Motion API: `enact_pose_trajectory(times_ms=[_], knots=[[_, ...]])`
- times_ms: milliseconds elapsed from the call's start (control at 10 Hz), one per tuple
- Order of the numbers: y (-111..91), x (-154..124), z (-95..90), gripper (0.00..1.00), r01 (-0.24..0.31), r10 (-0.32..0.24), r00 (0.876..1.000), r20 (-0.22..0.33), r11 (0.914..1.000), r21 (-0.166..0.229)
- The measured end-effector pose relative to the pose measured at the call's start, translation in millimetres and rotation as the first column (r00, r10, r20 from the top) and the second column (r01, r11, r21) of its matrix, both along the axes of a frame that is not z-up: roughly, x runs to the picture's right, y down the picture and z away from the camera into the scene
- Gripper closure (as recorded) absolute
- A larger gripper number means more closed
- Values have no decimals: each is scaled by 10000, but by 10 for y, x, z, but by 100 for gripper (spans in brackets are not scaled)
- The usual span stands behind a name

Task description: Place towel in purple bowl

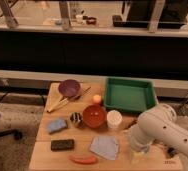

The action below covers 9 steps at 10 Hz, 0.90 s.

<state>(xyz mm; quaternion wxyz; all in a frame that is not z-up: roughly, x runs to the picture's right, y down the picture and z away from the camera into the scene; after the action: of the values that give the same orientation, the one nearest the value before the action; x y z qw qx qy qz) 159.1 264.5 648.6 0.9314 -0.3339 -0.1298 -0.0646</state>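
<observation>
— Wooden table (43, 152) below a dark counter, rather crowded; where is your hand?

— My gripper (137, 149) hangs at the near right, just beside the towel (105, 147); released, grasping nothing.

— And the towel?

— Flat on the table's near side, in front of the red bowl (94, 116); whether my gripper touches it I cannot tell.

— Which step is this?

— The reach, I judge; the cloth is not yet picked up.

— What next?

— Shift left and down; pinch a rumpled edge; lift clear of the red bowl; carry the towel to the purple bowl (69, 88) at the far left, beside the chopsticks (67, 101); let go above it.
</observation>
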Motion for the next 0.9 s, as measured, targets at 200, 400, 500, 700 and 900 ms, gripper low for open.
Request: enact_pose_trajectory(times_ms=[200, 400, 500, 700, 900], knots=[[50, -96, 48, 20, 76, -75, 9999, 155, 10000, -58], [96, -207, 95, 20, 204, -202, 9992, 352, 9998, -43], [112, -238, 112, 20, 233, -232, 9989, 419, 9997, -31], [161, -305, 184, 20, 206, -201, 9979, 617, 9998, -79], [203, -349, 260, 20, 205, -194, 9970, 751, 9997, -131]])
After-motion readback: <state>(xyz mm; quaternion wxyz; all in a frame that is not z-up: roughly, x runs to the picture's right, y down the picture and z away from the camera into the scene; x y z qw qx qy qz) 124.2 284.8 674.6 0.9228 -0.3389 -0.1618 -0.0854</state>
